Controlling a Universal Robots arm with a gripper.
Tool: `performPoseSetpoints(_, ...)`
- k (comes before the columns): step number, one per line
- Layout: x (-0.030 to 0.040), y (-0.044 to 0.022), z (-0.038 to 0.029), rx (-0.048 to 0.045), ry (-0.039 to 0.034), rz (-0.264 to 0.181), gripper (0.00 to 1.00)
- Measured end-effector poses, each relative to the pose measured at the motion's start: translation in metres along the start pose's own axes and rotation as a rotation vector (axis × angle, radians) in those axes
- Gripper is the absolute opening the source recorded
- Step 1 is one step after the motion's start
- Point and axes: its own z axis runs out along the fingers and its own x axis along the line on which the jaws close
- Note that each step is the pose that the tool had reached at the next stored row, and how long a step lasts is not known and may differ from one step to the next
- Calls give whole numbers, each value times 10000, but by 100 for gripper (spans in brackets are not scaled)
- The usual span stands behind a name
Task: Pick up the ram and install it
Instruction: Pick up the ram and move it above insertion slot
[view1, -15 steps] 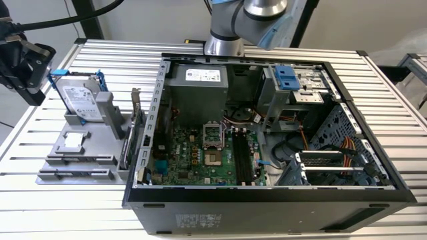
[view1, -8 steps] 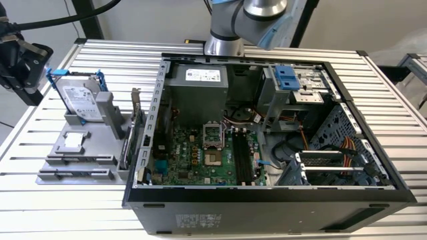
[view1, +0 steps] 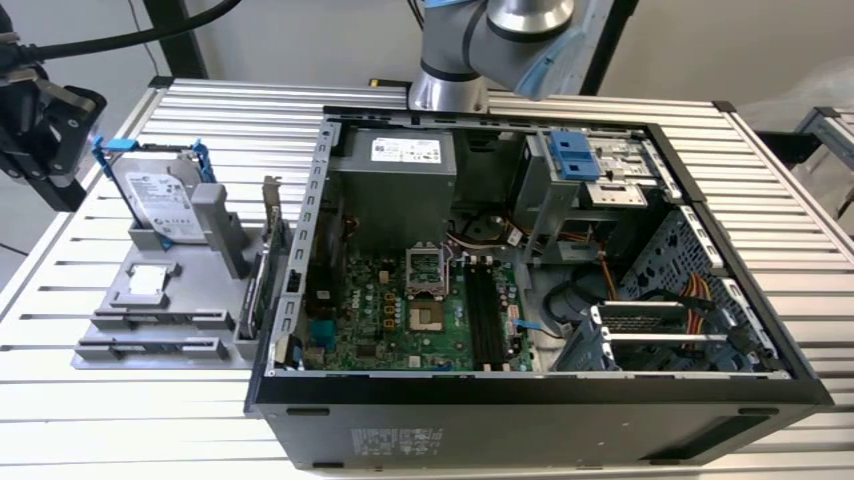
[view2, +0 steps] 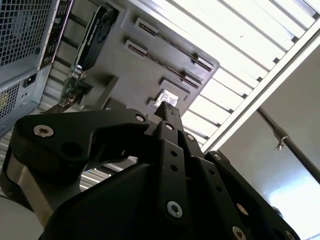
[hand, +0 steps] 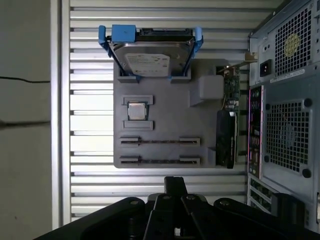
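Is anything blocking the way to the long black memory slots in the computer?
Nothing visible does: the slots lie uncovered on the motherboard. The gripper is outside the case, by the gray tray. No ram fills them.

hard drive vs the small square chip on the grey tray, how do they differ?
The hard drive is far larger than the chip. The hard drive stands propped at a tilt; the chip lies flat in a square recess. The hard drive has blue rails, the chip none. Both sit on the grey tray.
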Motion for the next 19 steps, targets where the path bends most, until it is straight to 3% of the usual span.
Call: performPoseSetpoints(19,1,0,0,-12,28,-602,0)
